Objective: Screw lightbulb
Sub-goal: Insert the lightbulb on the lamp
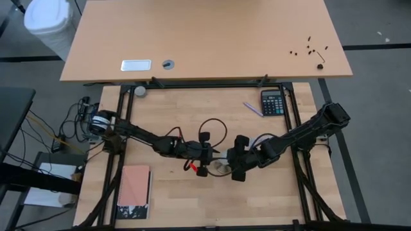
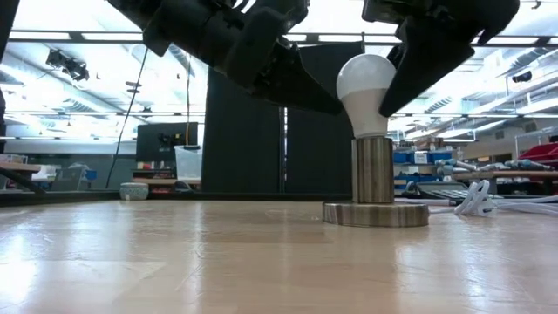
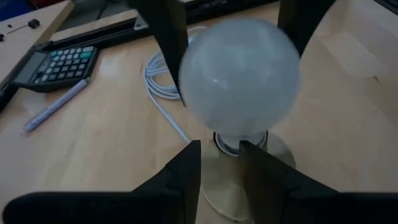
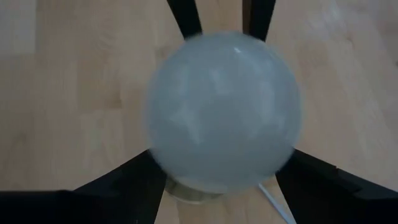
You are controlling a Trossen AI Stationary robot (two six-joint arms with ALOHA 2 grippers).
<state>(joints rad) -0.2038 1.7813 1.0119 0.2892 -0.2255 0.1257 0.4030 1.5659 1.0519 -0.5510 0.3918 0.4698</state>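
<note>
White frosted glass: lightbulb (image 2: 366,85), pear-shaped, smooth matte globe narrowing to a neck; no marks or cracks visible.
Location: centre-right of the low view, upright, neck seated in the socket (image 2: 374,170); lower centre of the high view, between the two grippers.
Socket: brushed-metal cylinder on a round flat disc base, standing on the wooden table (image 2: 174,262); white cord (image 2: 475,199) coiled just beside it at right.
Right gripper (image 4: 217,163): spread wide around the globe, one finger on either side at its broadest part; appears to be in contact and gripping the bulb, though the contact itself is partly hidden.
Left gripper (image 3: 219,163): beside the bulb's neck and lower globe, fingers partly parted; whether pressed on the bulb or merely next to it, cannot tell.
Step in hand: judged as the screwing-in stage, bulb already entered in the socket, thread not visible, depth of seating unknown.
Next move calls for: wrist rotation about the bulb's upright axis, light squeeze only, base kept from turning along; release and re-grip likely between turns.
Risk: smooth globe may slip; disc base may spin if unsteadied.
</note>
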